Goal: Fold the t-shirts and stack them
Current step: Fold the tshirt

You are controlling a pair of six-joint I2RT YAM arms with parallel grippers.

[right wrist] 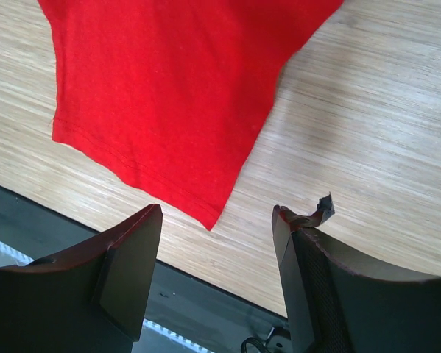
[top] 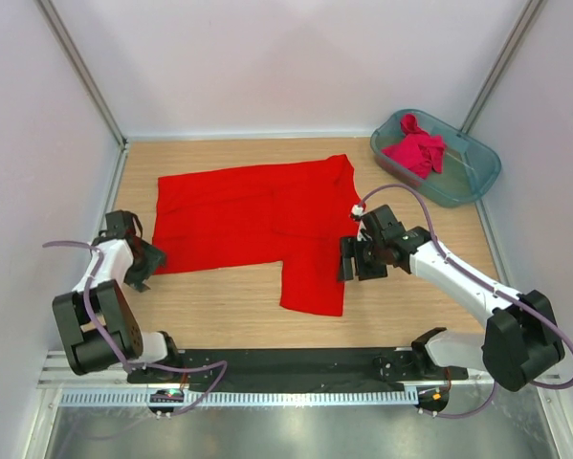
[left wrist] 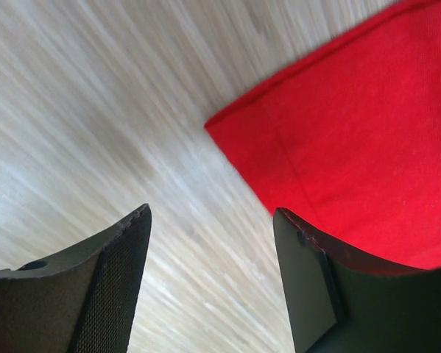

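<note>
A large bright red t-shirt [top: 253, 220] lies flat on the wooden table, with one flap [top: 315, 277] reaching toward the near edge. My left gripper [top: 146, 267] hovers by the shirt's near left corner [left wrist: 353, 125]. It is open [left wrist: 211, 215], with only bare wood between its fingers. My right gripper [top: 355, 267] stands just right of the flap, also open [right wrist: 219, 212]. The flap's corner [right wrist: 205, 217] lies on the table below the gap, untouched. A darker crimson-pink t-shirt [top: 417, 150] sits bunched in the tub.
A translucent teal plastic tub [top: 473, 177] stands at the back right corner. The black base rail [top: 286, 363] runs along the near edge and shows under the right fingers [right wrist: 154, 287]. Pale walls enclose the table on three sides.
</note>
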